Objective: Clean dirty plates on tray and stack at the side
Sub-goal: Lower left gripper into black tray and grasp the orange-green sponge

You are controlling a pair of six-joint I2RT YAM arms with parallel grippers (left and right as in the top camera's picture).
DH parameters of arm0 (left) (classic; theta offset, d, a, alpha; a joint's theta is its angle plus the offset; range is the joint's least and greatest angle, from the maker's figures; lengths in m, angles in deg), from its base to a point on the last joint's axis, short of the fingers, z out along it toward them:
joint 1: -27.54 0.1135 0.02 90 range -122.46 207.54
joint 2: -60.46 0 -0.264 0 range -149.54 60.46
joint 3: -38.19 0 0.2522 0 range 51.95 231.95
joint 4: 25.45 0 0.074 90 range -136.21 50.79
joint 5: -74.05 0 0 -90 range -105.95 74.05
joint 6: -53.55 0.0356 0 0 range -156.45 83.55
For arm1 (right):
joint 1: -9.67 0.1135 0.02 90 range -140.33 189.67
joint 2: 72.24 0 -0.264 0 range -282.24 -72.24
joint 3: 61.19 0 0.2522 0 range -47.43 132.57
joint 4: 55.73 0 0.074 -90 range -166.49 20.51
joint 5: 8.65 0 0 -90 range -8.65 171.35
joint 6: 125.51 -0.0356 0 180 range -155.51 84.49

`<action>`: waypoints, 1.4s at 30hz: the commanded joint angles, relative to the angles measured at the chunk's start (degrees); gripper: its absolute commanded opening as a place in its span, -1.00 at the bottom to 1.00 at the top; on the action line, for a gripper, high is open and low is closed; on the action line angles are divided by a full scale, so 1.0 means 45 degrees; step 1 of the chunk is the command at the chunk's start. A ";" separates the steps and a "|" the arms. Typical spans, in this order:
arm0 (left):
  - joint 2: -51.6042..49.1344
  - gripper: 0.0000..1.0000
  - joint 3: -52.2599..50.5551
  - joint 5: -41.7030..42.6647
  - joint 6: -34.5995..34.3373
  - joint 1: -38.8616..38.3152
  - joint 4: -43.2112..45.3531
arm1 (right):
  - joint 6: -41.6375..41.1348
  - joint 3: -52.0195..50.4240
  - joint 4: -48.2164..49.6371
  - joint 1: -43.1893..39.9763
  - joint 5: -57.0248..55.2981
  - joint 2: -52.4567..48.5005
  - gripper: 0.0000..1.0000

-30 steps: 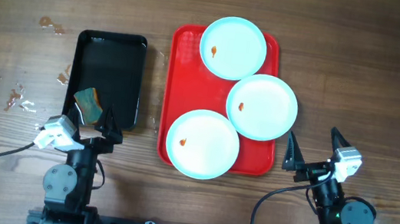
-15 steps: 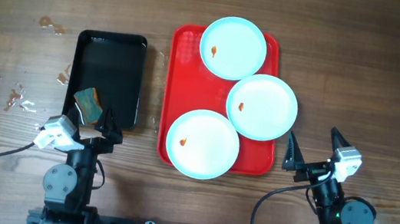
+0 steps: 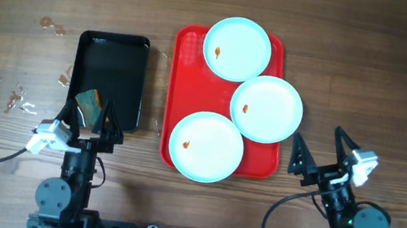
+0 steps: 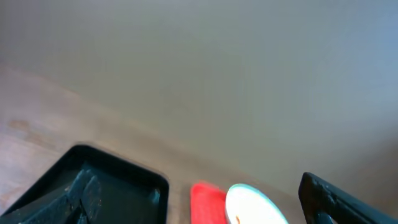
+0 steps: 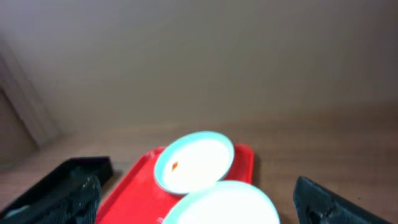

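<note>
Three round, smooth blue plates (image 3: 265, 109) lie on the shiny red tray (image 3: 187, 57); the left gripper (image 3: 88, 118) and right gripper (image 3: 317, 150) stand wide open

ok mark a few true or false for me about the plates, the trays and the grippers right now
1. All three plates sit on the red tray. True.
2. One plate is already wiped clean. False: each one shows a small orange-red smear.
3. A sponge lies in the black tray. True.
4. The right gripper has its jaws shut on a plate. False: the jaws are open and empty, beside the red tray's near right corner.
5. The black tray lies on the right of the red tray. False: it lies on its left.
</note>
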State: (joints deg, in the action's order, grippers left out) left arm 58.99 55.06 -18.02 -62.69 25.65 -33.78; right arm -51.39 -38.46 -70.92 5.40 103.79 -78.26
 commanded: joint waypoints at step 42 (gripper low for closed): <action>-1.9224 -0.39 1.1196 -0.0568 -0.1603 0.2055 -1.0375 | 0.0486 1.8088 -1.3891 0.2710 -0.1035 -1.7335 0.96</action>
State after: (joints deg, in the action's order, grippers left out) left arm -27.08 108.74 -19.59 -70.02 34.74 -85.17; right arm -48.33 42.20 -133.39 17.40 100.14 -155.72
